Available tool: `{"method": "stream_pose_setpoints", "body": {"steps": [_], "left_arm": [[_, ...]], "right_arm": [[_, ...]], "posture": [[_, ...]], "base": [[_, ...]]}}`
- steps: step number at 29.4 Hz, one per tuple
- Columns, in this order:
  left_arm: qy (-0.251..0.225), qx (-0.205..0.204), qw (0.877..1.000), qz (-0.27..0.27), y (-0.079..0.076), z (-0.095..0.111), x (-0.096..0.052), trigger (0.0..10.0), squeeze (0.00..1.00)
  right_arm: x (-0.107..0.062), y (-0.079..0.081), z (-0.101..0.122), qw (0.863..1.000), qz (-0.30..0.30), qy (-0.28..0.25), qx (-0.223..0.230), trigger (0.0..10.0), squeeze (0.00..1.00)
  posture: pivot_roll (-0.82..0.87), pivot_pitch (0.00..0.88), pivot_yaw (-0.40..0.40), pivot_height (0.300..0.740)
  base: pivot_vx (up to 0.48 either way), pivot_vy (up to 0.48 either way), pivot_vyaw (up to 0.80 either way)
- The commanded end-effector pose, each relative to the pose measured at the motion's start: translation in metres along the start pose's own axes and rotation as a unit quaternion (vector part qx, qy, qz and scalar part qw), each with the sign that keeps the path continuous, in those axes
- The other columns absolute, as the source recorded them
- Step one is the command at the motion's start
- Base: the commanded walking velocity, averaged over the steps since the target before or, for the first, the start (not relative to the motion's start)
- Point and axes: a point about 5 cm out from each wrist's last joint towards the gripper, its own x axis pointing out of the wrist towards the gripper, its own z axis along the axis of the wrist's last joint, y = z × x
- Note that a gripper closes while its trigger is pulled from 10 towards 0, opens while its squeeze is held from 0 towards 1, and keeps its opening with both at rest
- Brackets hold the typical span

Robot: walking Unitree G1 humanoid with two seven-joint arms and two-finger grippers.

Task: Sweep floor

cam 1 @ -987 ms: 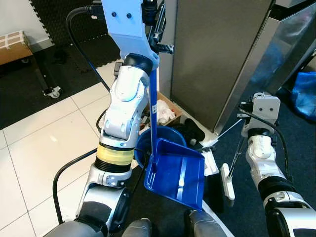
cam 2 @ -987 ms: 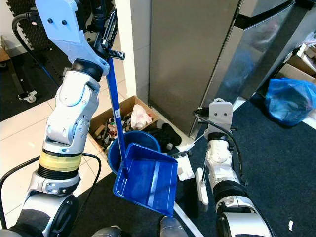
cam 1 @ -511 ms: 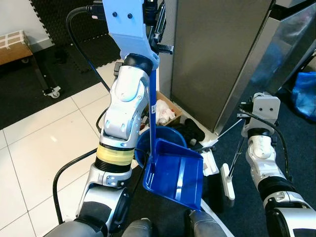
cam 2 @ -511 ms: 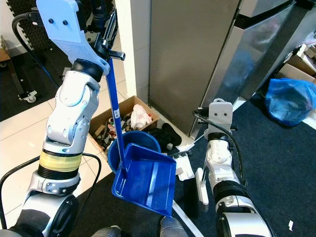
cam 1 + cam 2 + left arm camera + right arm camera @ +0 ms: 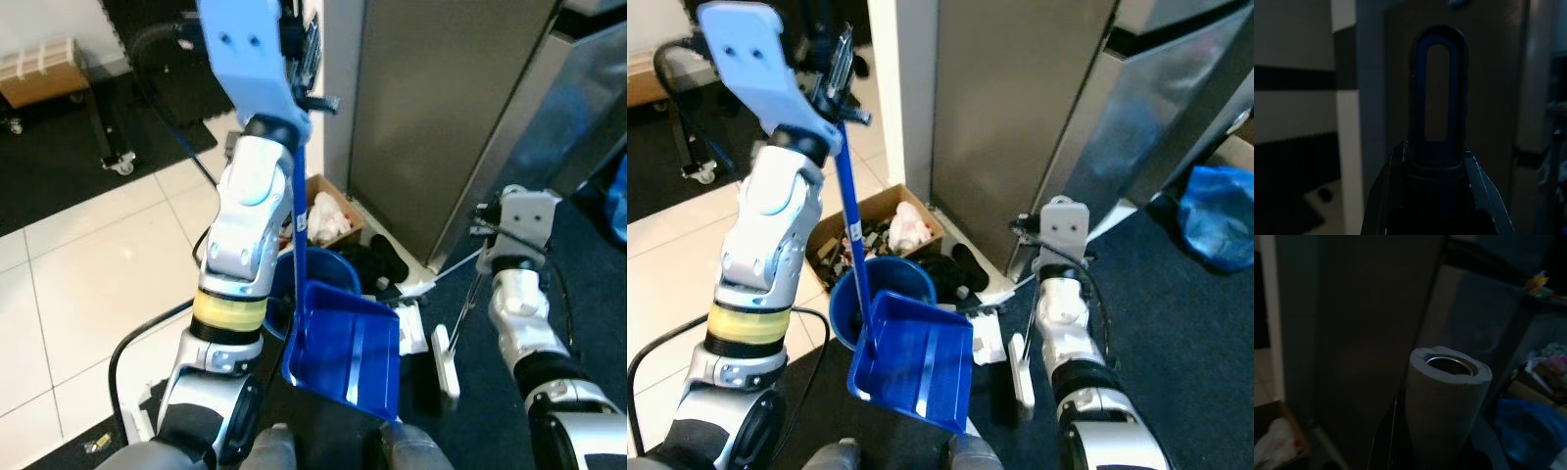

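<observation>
Tall grey metal cabinet fills 12 to 2 o'clock; white tile floor at 9, dark blue carpet at 3 to 5. Blue plastic bag at 3 o'clock in the right eye view. Open brown cardboard box of crumpled waste sits at the cabinet's foot, centre. Round blue plastic bin just beside it toward 6, black clutter and white paper scraps next to it.

Blue plastic long-handled dustpan hangs at 6 o'clock, pan tilted, its upper edge over the bin rim. Left tool is raised at 11 o'clock, clamped on the looped blue handle end, seen in the left wrist view. Right tool at 3 to 4 o'clock grips the grey tubular broom handle; thin white-headed broom slants down to the carpet at 4.

Step in hand, judged: carrying the dustpan and broom while the base turns. To do well: keep the pan clear of the bin rim, turn slowly, keep the broom clear of the scraps.

A small white tag sits on the dustpan shaft; its writing is too small to read.
</observation>
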Motion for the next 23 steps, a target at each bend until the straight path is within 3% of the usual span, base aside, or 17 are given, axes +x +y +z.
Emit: {"method": "stream_pose_setpoints", "body": {"steps": [1, 5, 23], "left_arm": [[-0.007, -0.003, 1.000, 0.001, -0.0003, 0.0027, -0.0002, 10.0, 0.00], [-0.005, -0.001, 1.000, 0.000, -0.0008, 0.0019, -0.0003, 10.0, 0.00], [-0.005, -0.010, 1.000, -0.017, -0.0050, 0.0001, -0.0018, 10.0, 0.00]], "right_arm": [[0.0014, 0.0000, 0.0052, 1.000, 0.001, -0.015, -0.002, 10.0, 0.00], [0.0013, -0.0002, 0.0050, 1.000, 0.001, -0.014, -0.002, 10.0, 0.00], [0.0013, -0.0001, 0.0048, 1.000, 0.001, -0.014, -0.002, 10.0, 0.00]], "posture": [[0.00, 0.040, -0.004, 0.740], [0.00, 0.040, -0.004, 0.740], [0.00, 0.034, -0.002, 0.740]], "base": [[0.000, -0.465, 0.00], [0.000, -0.413, 0.00], [0.000, 0.000, 0.00]]}}
